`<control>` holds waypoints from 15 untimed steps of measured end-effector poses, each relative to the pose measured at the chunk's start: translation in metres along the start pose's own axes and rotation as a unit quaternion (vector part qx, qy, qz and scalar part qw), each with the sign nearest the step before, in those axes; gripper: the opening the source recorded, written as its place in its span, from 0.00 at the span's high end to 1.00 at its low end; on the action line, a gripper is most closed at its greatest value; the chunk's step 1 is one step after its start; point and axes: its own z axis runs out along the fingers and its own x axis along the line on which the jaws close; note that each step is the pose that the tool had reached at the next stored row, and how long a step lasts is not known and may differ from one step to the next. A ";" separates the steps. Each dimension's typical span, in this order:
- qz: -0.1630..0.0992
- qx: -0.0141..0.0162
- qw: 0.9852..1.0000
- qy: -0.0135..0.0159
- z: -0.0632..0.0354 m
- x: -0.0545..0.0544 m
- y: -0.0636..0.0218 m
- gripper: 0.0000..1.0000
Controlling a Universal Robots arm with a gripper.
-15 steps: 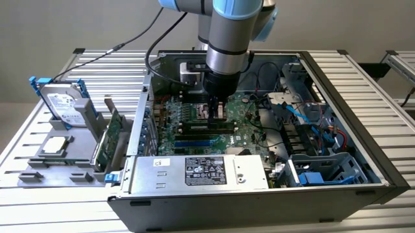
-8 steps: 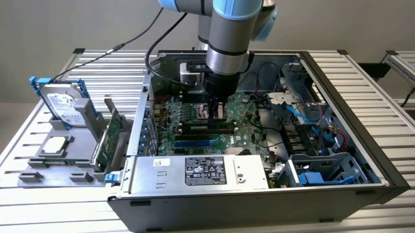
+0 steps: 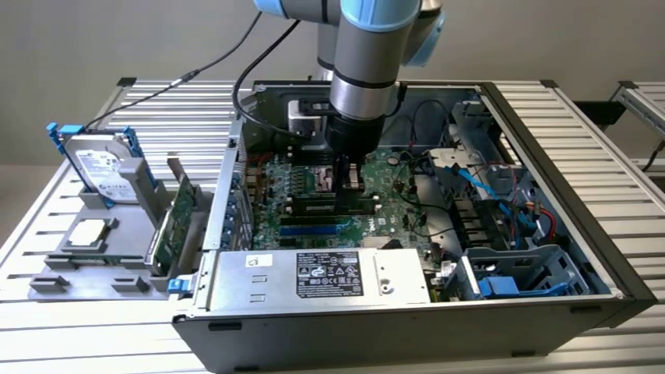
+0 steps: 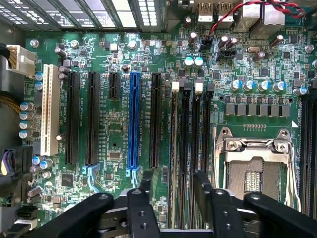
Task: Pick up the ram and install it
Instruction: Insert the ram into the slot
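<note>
Above the motherboard (image 4: pixel 124 114) inside the open computer case (image 3: pixel 582 257), we see our gripper (image 4: pixel 171 191) hanging with its jaws spread apart and nothing between them. Just beneath the fingertips (image 4: pixel 200 181) run the long memory slots (image 4: pixel 200 148); the ram (image 4: pixel 173 153) seems to sit in one, though we cannot tell for sure.

place: robotics lab | evidence: slatted aluminium-profile bench (image 3: pixel 582 148); opened black desktop computer case (image 3: pixel 416 335); grey part fixtures (image 3: pixel 99 269); silver-blue robot arm (image 3: pixel 366 70)
</note>
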 end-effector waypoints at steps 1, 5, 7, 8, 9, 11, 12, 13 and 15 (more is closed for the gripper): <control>0.000 0.000 1.000 0.000 -0.0021 0.000 0.0004 0.49; 0.000 0.000 1.000 0.000 -0.0129 0.001 0.0023 0.49; 0.000 0.000 1.000 0.000 -0.0174 0.001 0.0030 0.49; 0.000 0.000 1.000 0.000 -0.0177 0.001 0.0030 0.49; 0.000 0.000 1.000 0.000 -0.0176 0.001 0.0030 0.49; 0.000 0.000 1.000 0.000 -0.0177 0.001 0.0030 0.51; 0.000 0.000 1.000 0.000 -0.0177 0.001 0.0030 0.64; 0.000 0.000 1.000 0.000 -0.0177 0.001 0.0030 0.64; 0.000 0.000 1.000 0.000 -0.0178 0.001 0.0031 0.70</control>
